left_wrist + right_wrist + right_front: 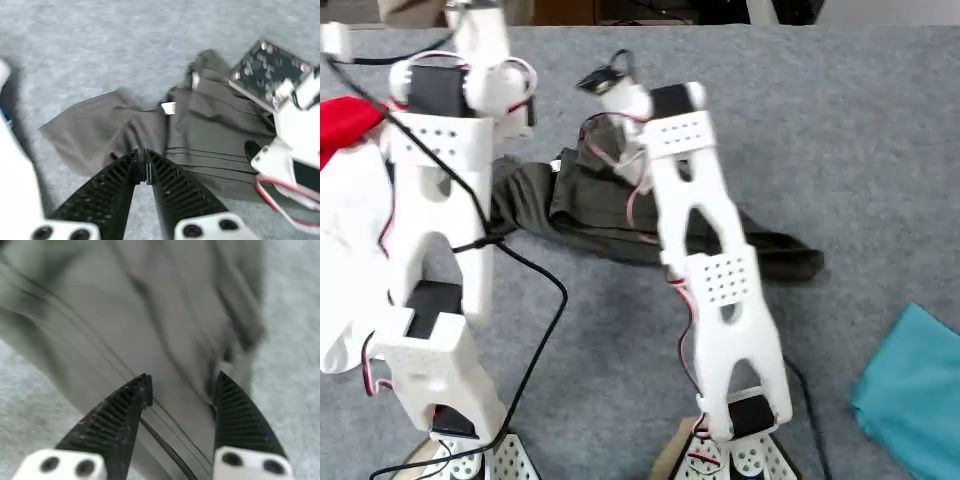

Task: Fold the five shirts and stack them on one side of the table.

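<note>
Worktop: I see a grey, felt-like mat (820, 130), matte and slightly fuzzy, running under both hands and out to every edge.
Room: past the worktop's far edge there is a thin strip of brown and dark shapes that I cannot make out.
Dark shirt: an olive-grey shirt (590, 215) of thin, soft cloth lies crumpled in a long band. It sits directly under both hands, with ridged folds and a small white label (168, 107) just ahead of my left hand.
Left hand: my left hand (143, 151) has its ribbed black fingers pressed together. The tips are closed on nothing, raised well above the shirt.
Right hand: my right hand (183, 377) has its fingers spread apart, pointing down with the shirt's pleated cloth between and below them. I cannot tell whether the tips touch it.
Teal shirt: a smooth, flat-edged teal shirt (920, 385) lies well away from the right hand, on that arm's outer side.
White and red cloth: soft white fabric (350, 230) with a red piece (345, 120) beyond it is heaped on the left arm's outer side.
Cable: a black cable (545, 330) loops across the mat between the two arms.
</note>
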